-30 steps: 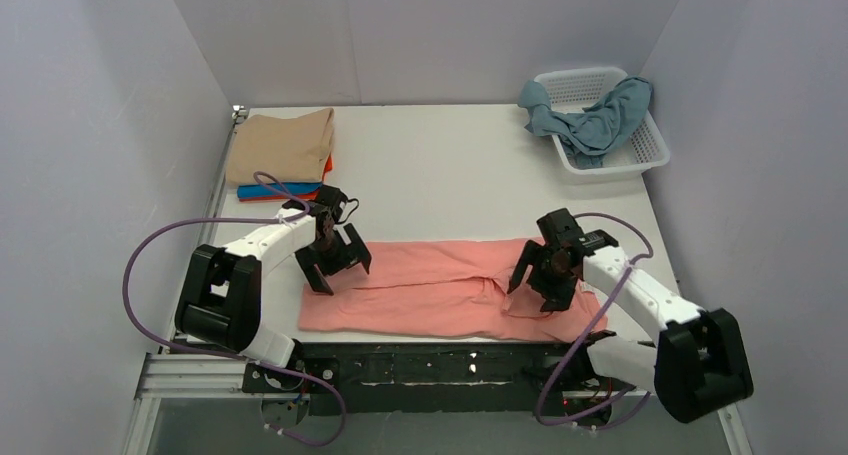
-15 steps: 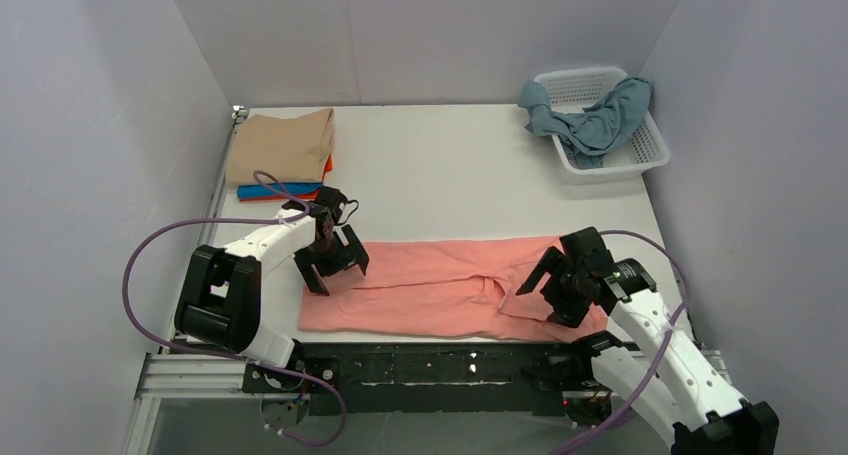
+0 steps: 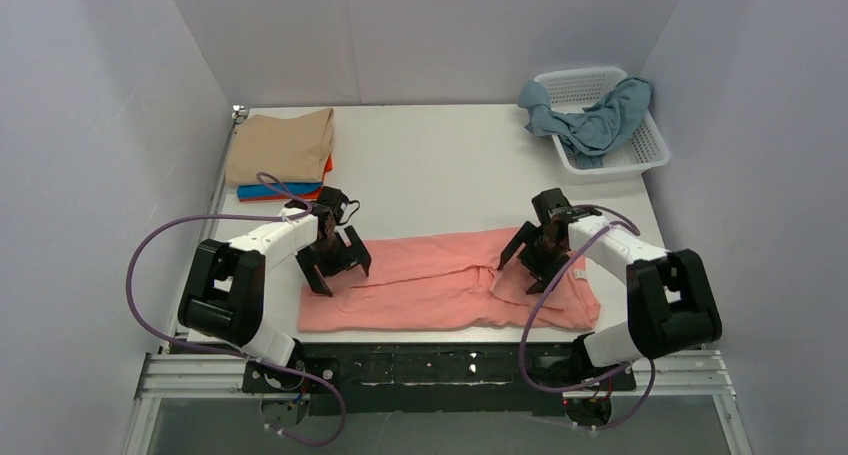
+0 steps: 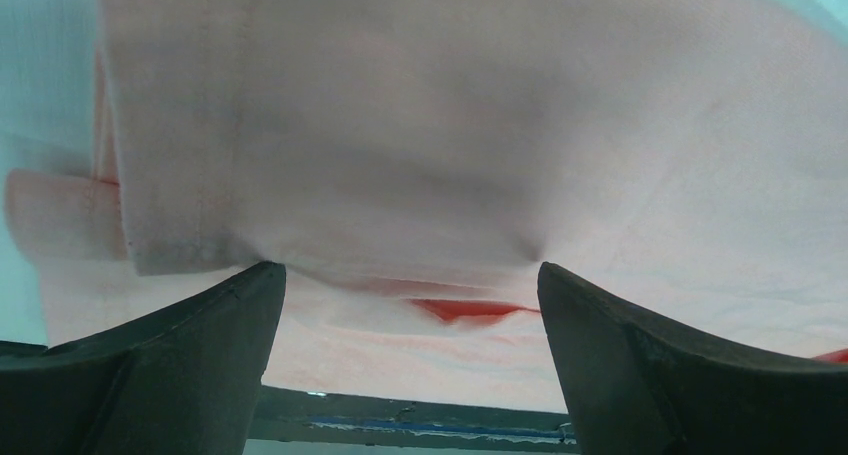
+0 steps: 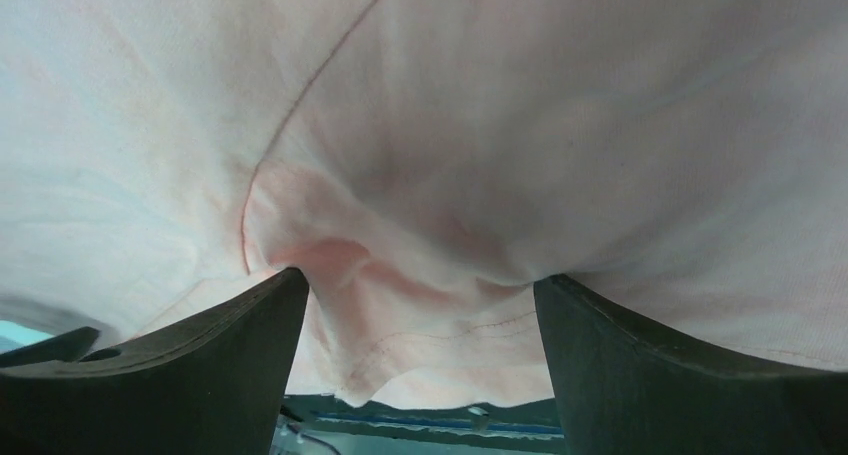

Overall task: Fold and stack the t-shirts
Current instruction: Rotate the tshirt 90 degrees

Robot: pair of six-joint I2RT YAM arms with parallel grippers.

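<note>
A salmon pink t-shirt (image 3: 430, 285) lies in a long folded strip across the near part of the table. My left gripper (image 3: 335, 262) is open, its fingertips resting on the shirt's left end; the left wrist view shows pink cloth (image 4: 420, 125) between the spread fingers (image 4: 170, 355). My right gripper (image 3: 534, 255) is open over the shirt's right part, where the right wrist view shows creased pink cloth (image 5: 450, 155) with a seam. A beige tan shirt (image 3: 283, 140) tops a stack over an orange (image 3: 327, 165) and a bright blue one (image 3: 262, 190). A dusty grey-blue shirt (image 3: 595, 120) hangs over the basket.
The white lattice basket (image 3: 645, 155) stands at the back right corner. The folded stack sits at the back left by the table's left edge. White walls close in the table on three sides. Purple cables loop beside both arms.
My right gripper swung out toward the near right, then came back up-left onto the shirt. The shirt's right end now lies more bunched and tucked in. My left gripper has stayed put.
</note>
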